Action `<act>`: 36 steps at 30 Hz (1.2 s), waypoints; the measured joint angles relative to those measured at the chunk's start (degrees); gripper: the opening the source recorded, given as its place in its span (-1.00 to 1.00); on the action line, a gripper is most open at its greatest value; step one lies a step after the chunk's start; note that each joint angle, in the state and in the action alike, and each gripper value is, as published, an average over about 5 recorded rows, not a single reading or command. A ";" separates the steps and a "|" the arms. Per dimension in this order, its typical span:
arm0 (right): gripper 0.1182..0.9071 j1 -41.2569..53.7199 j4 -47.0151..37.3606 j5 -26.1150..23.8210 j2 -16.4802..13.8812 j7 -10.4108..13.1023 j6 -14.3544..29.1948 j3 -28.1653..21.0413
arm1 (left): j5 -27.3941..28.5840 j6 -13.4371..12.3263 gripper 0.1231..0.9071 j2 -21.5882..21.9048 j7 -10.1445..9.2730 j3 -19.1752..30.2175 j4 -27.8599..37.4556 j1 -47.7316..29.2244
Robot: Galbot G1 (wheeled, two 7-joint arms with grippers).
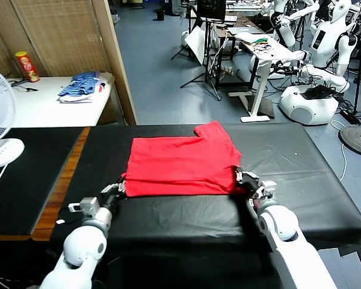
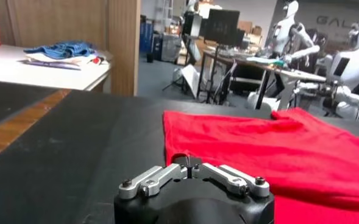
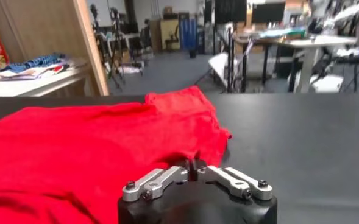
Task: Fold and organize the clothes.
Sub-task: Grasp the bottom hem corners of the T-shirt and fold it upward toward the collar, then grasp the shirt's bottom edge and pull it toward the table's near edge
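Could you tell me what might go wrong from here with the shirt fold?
The left hand and right hand sit right at the shirt's near corners; pulling back could snag the cloth and drag the fold open. One sleeve sticks out at the far edge, so the result may stay uneven.

From my left wrist view only one marking reads — pale capitals on the grey back wall (image 2: 344,21), beginning "GAL" and cut off by the frame edge. The red and yellow can (image 1: 27,65) on the white side surface (image 1: 42,102) carries print, but I cannot make it out. I find no other legible text, number or sign.
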 joint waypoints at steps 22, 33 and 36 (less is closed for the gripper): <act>-0.91 -12.17 7.82 -2.54 -0.72 0.85 -0.98 3.65 | -3.30 2.48 0.11 1.17 2.13 -0.85 0.25 4.70; -0.99 -20.05 16.42 0.21 -1.73 4.25 -4.77 7.23 | -1.18 4.39 -0.97 2.81 0.70 -2.96 -6.02 10.20; -0.99 -23.63 19.39 0.08 -1.81 4.40 -6.06 8.38 | -0.74 5.02 -0.99 4.15 0.09 -3.94 -9.42 13.24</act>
